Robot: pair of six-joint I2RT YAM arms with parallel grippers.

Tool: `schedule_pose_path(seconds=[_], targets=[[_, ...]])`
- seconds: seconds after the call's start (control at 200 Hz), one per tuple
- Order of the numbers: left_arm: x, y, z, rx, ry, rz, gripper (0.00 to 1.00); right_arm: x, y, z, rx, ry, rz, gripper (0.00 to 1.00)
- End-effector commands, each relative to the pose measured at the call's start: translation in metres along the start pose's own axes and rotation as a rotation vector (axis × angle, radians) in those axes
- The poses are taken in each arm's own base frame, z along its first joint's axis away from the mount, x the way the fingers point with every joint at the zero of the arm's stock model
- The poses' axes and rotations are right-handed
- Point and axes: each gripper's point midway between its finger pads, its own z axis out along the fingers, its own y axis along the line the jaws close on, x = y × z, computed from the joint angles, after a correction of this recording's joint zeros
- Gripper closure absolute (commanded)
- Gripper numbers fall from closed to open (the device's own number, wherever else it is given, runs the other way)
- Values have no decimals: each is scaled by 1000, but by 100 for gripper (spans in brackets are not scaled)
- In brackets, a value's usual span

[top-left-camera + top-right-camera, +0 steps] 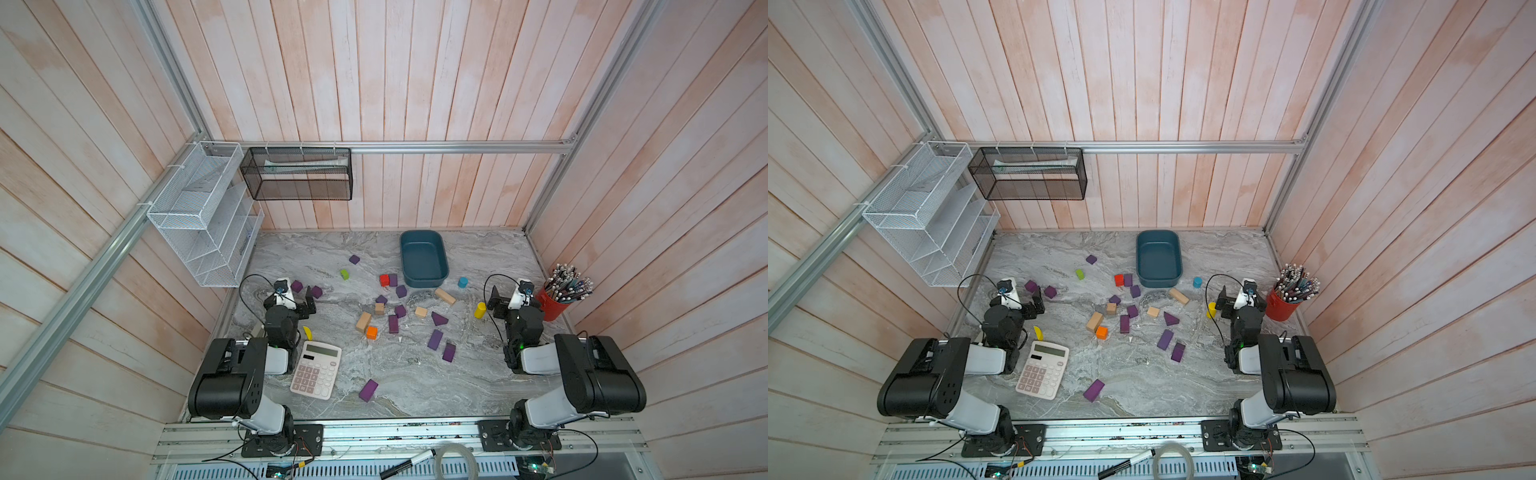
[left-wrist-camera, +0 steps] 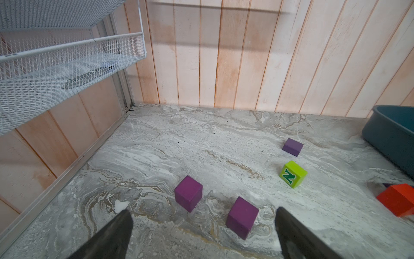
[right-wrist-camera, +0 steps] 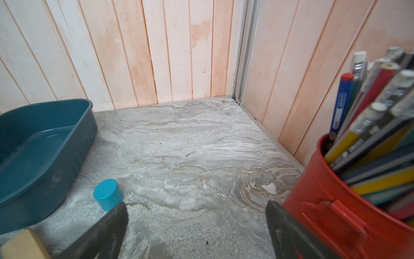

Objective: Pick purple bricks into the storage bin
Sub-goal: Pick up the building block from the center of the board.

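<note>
Toward the back wall, the dark teal rectangular plastic storage bin point(image 1: 424, 259) lies lengthwise front-to-back on the marble surface point(image 1: 478, 374). Scattered matte purple wooden bricks point(image 1: 435, 339) lie outside it. Left end effector point(image 2: 203, 228) and right end effector point(image 3: 197, 226) stand spread, empty.

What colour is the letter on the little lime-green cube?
Dark green, a letter N on the lime-green wooden cube. It shows best in the left wrist view.

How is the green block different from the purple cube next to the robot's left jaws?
The green block is lime with a dark green letter N on one face; the purple cube is plain, with no print. The green block lies farther from the left gripper, nearer the bin; the purple cube sits just ahead of its open jaws. Both are small cube-shaped blocks resting on the table, not held.
</note>
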Motion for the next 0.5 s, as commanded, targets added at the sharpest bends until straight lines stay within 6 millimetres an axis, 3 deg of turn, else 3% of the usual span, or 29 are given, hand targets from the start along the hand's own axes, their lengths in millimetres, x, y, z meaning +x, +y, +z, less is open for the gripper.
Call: schedule_pose_path(seconds=[0.0, 0.49], targets=[[-5, 2, 0, -13, -20, -7, 0, -1, 0, 0, 5, -3, 2, 2], [-4, 3, 1, -13, -12, -8, 0, -1, 0, 0, 5, -3, 1, 2]])
